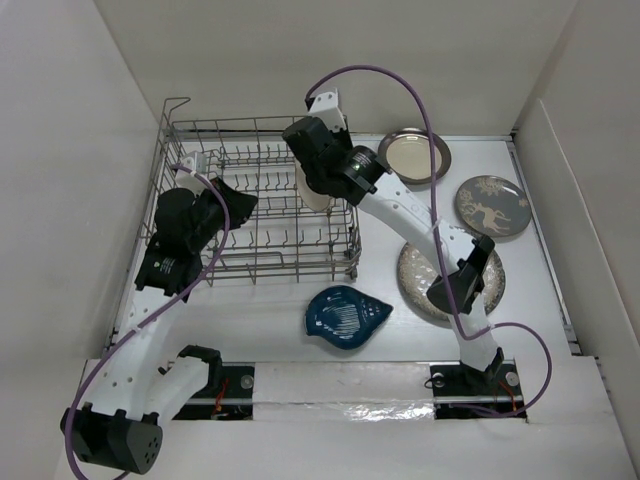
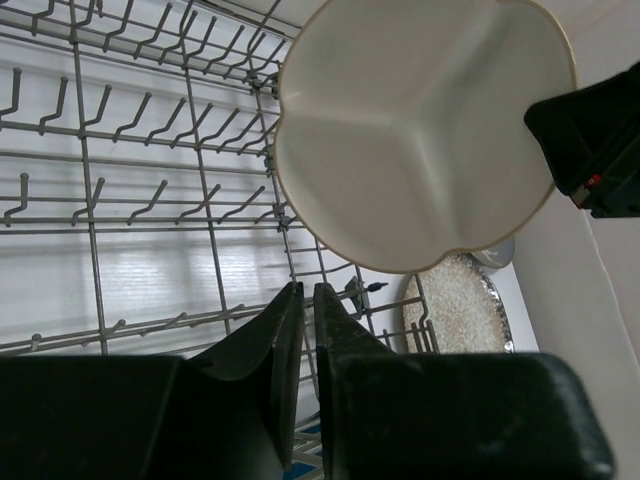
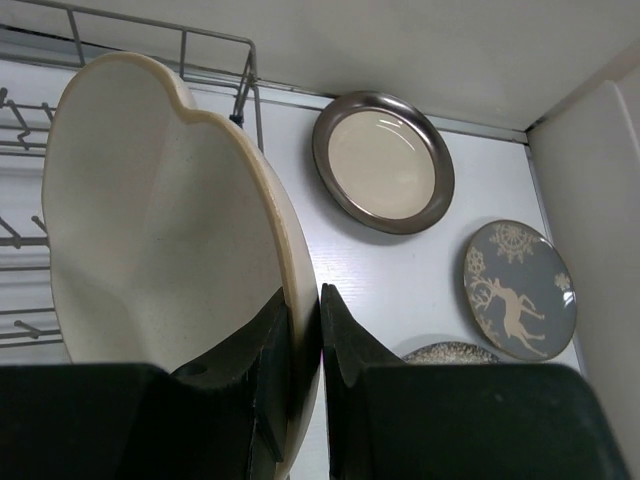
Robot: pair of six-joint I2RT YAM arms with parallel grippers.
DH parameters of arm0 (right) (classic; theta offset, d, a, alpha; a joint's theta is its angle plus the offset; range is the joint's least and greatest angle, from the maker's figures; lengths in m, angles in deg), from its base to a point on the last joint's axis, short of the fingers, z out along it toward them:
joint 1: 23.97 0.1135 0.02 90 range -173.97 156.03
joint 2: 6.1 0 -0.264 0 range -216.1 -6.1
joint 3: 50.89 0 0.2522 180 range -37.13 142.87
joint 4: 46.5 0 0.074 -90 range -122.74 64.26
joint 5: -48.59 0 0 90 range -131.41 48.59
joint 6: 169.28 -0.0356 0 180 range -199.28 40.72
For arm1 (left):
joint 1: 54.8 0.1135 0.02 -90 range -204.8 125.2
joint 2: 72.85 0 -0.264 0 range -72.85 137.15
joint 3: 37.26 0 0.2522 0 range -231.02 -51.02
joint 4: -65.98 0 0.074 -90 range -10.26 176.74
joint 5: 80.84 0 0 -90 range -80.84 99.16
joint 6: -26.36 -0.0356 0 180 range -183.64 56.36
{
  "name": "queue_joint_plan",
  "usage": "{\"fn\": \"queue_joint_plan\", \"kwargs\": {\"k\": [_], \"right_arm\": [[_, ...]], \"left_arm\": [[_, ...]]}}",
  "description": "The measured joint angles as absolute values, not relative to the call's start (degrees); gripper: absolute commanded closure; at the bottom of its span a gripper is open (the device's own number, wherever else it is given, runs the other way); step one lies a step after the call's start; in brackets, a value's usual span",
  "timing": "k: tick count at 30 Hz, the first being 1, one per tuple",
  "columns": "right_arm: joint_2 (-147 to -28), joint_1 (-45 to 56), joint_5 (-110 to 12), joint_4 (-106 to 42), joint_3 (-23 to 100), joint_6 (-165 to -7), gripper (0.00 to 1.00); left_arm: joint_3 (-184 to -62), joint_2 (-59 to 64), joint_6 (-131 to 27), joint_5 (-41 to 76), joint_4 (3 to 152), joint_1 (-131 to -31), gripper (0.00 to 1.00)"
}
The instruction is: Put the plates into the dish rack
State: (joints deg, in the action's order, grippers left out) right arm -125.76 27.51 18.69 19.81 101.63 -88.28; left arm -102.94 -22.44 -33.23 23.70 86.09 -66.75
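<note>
Right gripper [image 3: 305,300] is clamped on the rim of the cream three-compartment plate [image 3: 160,220], one finger on each face. It holds the plate on edge above the right part of the dish rack [image 1: 250,235]; whether the plate touches the tines I cannot tell. Left gripper [image 2: 308,295] hangs over the rack's left side with its fingers almost together, only a slit between them, gripping nothing.

Nearest the bench's near edge, about midway along it, the dark blue shell-shaped dish [image 1: 345,318] lies flat just in front of the rack's near right corner. To its right the large speckled plate [image 1: 415,280] lies flat, partly under the right arm. Farther back, close to the right edge, sits the grey reindeer plate [image 1: 491,206]. The metal-rimmed cream plate [image 1: 414,155] lies by the far edge, beside the rack's far right corner.
</note>
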Motion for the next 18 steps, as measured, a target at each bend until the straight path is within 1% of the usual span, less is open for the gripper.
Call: {"fn": "queue_joint_plan", "kwargs": {"k": [2,3,7,12,18], "right_arm": [[-125.76,27.95,20.18,21.08,101.63,-89.59,1.00],[-125.76,28.11,20.83,21.71,101.63,-90.07,1.00],[-125.76,28.59,23.13,26.43,101.69,-93.17,1.00],[-125.78,28.63,24.20,33.95,101.80,-98.57,1.00],[-125.78,28.91,24.20,39.24,102.26,-103.01,1.00]], "left_arm": [[-102.94,-22.24,-32.92,23.35,86.46,-66.75,0.88],[-102.94,-22.13,-32.70,23.22,86.66,-66.75,0.84],[-102.94,-21.94,-31.85,23.33,86.87,-66.75,0.77],[-102.94,-21.91,-30.85,24.12,86.85,-66.75,0.77],[-102.94,-21.67,-30.30,25.54,86.83,-66.75,0.77]]}}
